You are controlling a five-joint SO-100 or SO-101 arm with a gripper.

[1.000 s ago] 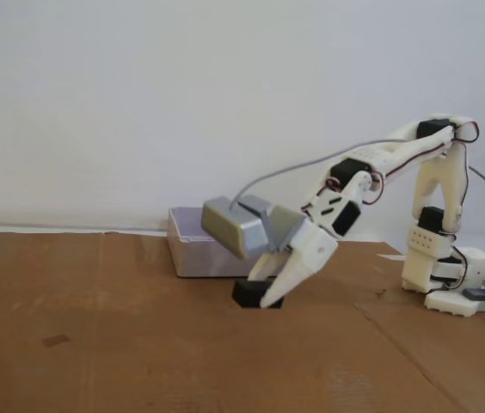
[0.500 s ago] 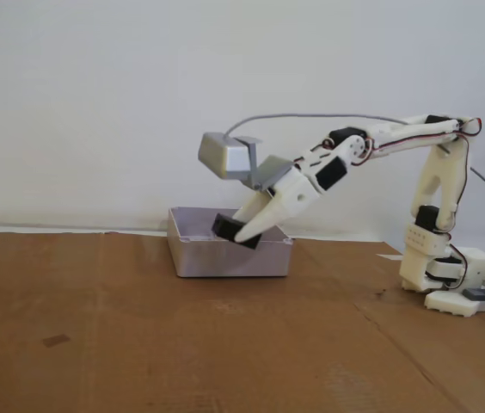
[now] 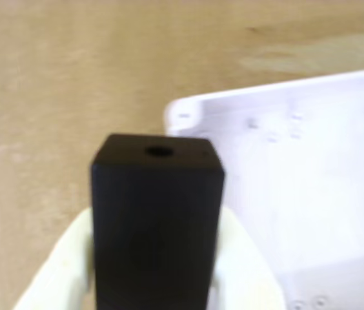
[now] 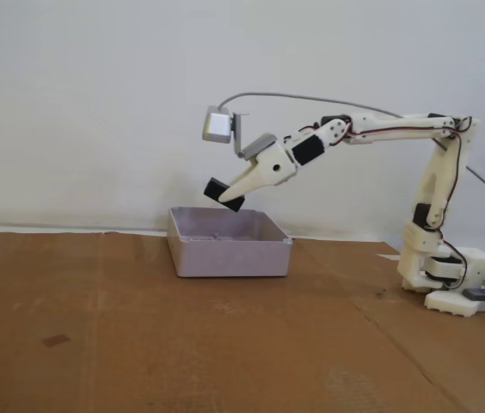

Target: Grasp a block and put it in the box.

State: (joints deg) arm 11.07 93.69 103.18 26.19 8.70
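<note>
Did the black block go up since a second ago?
Yes. The black block, clamped in the gripper, rose from the cardboard in front of the box to hang above it in the fixed view.

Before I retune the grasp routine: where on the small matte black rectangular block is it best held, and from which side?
Across its two long side faces, as now: in the wrist view the white gripper flanks the small matte black rectangular block, end face with its hole pointing out. Those flat, parallel sides likely suit two fingers. In the fixed view it hangs tilted above the pale lavender-grey plastic box.
</note>
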